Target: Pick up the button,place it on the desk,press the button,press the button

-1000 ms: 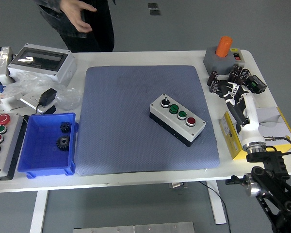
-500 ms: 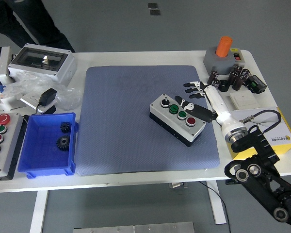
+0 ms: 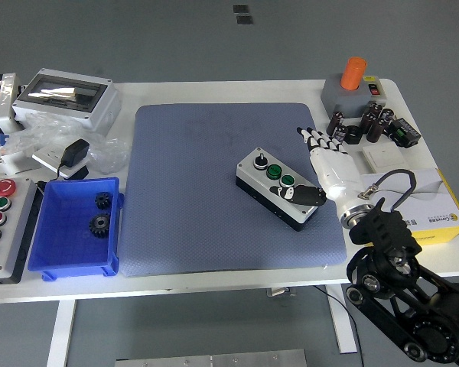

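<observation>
The button box [image 3: 252,178], white on top with black sides, lies at an angle on the blue-grey mat [image 3: 191,191], right of its middle. A black knob [image 3: 259,161] and two green buttons [image 3: 275,172] show on its top. My right hand [image 3: 315,165] reaches in from the lower right, open, with its fingers [image 3: 314,139] stretched out flat beside the box's right end. Its black thumb [image 3: 301,194] lies across that end of the box, where it hides the red button. I cannot tell whether the thumb is pushing down. The left arm is out of view.
A blue bin [image 3: 53,260] with two gears stands at the left, a button panel [image 3: 1,229] beside it. A grey enclosure [image 3: 65,95] and a black adapter [image 3: 75,153] sit far left. Far right hold an orange-capped device [image 3: 353,82], black cylinders [image 3: 371,122] and a yellow box [image 3: 440,218].
My right hand swung in from the table's right side to the button box, and its thumb now covers the red button. The person at the far side has left the view.
</observation>
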`<state>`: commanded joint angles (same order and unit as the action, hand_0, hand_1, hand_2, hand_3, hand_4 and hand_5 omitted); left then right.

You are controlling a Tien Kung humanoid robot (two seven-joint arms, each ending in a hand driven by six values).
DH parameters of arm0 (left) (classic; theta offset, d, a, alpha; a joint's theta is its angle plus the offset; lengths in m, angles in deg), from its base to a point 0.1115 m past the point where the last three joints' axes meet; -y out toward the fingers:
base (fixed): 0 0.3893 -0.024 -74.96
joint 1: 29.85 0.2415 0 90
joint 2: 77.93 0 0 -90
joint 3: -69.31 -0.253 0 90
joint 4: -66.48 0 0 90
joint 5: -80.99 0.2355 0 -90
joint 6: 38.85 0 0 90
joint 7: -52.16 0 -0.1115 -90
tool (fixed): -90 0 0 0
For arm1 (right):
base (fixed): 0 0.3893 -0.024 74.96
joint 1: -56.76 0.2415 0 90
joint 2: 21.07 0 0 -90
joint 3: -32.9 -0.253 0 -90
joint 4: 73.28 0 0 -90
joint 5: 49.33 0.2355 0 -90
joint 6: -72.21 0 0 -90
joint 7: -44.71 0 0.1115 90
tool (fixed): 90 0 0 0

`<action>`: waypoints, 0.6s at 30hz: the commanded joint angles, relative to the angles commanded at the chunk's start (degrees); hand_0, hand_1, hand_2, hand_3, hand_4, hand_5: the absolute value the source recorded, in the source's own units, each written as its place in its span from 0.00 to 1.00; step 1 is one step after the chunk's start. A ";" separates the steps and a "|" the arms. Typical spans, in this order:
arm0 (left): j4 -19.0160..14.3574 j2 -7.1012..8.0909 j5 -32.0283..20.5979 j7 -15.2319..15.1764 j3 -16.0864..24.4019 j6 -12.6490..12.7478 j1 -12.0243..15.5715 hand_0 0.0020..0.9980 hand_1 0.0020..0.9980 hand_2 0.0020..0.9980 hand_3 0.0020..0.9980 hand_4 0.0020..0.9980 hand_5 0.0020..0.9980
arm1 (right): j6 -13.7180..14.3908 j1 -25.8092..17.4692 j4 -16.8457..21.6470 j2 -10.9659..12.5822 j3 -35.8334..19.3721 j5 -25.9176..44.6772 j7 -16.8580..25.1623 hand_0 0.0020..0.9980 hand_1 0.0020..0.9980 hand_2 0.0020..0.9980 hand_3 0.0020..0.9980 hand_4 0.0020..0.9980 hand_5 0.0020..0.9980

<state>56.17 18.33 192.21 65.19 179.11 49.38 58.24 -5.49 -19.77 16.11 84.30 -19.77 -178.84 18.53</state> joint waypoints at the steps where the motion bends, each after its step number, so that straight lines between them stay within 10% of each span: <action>1: 0.00 0.00 0.07 0.00 0.05 0.00 -0.02 0.68 0.68 0.59 0.65 0.71 0.29 | 0.05 0.19 -0.06 -0.11 0.47 -0.48 -0.08 1.00 1.00 1.00 1.00 1.00 0.50; 18: 0.00 0.04 0.37 0.09 0.20 -0.07 -0.24 0.68 0.68 0.59 0.65 0.71 0.29 | 0.64 4.04 -7.89 -4.25 5.75 0.75 -3.08 1.00 1.00 1.00 1.00 1.00 0.51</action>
<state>56.17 18.37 192.58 65.29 179.32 49.31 58.00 -4.85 -15.73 8.22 80.05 -14.02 -178.09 15.45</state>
